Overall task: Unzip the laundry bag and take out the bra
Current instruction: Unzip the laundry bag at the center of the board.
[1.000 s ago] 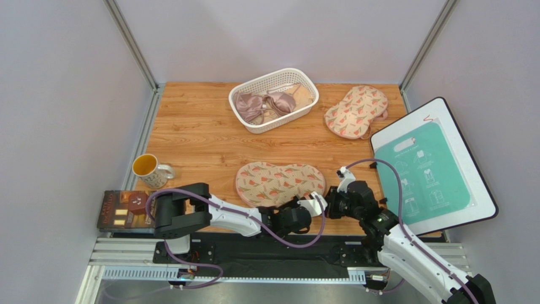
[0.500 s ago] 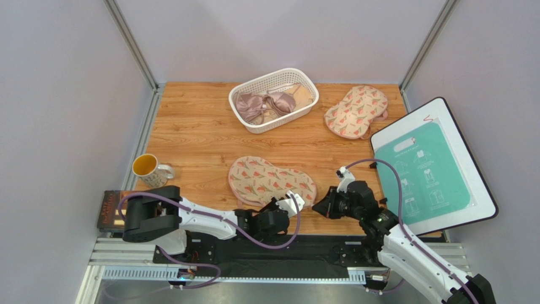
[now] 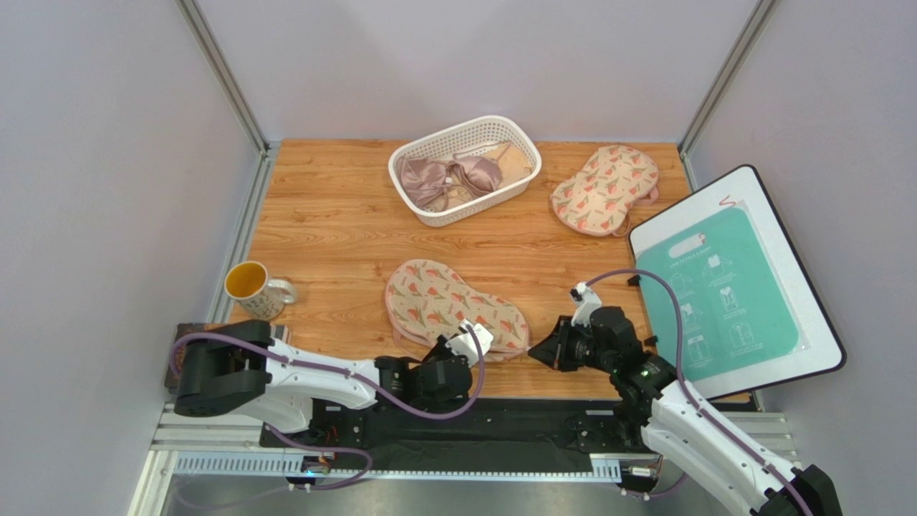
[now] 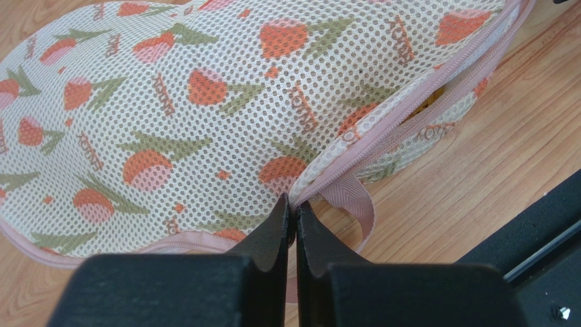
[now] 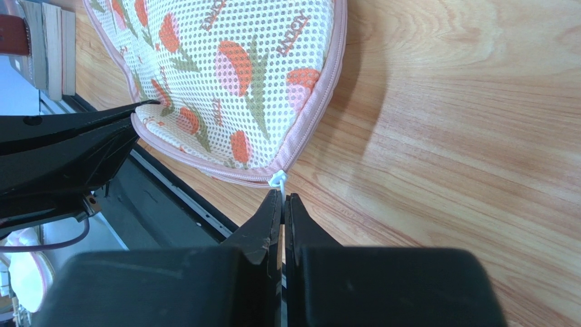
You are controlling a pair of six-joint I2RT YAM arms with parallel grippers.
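The laundry bag point(image 3: 452, 303) lies flat on the wooden table near the front edge. My left gripper point(image 3: 466, 346) is shut on its pink zip edging point(image 4: 382, 129), next to a pink ribbon loop point(image 4: 358, 204). In the left wrist view the fingertips point(image 4: 293, 204) pinch the seam of the bag point(image 4: 204, 102). A sliver of the mustard-yellow bra point(image 4: 428, 103) shows through a gap in the zip. My right gripper point(image 3: 541, 352) is shut on the white zip pull point(image 5: 277, 180) at the bag's right end point(image 5: 239, 75); its tips point(image 5: 282, 199) are close above the wood.
A second bag of the same print point(image 3: 605, 189) lies at the back right. A white basket point(image 3: 404, 159) holds a mauve-pink bra point(image 3: 436, 177). A yellow-lined mug point(image 3: 250, 286) stands at the left. A green and white board point(image 3: 732, 285) leans over the right edge.
My left arm has swung left and pulled the bag's near edge with it. The bag has slid left and turned. My right gripper has stayed in place on the zip pull.
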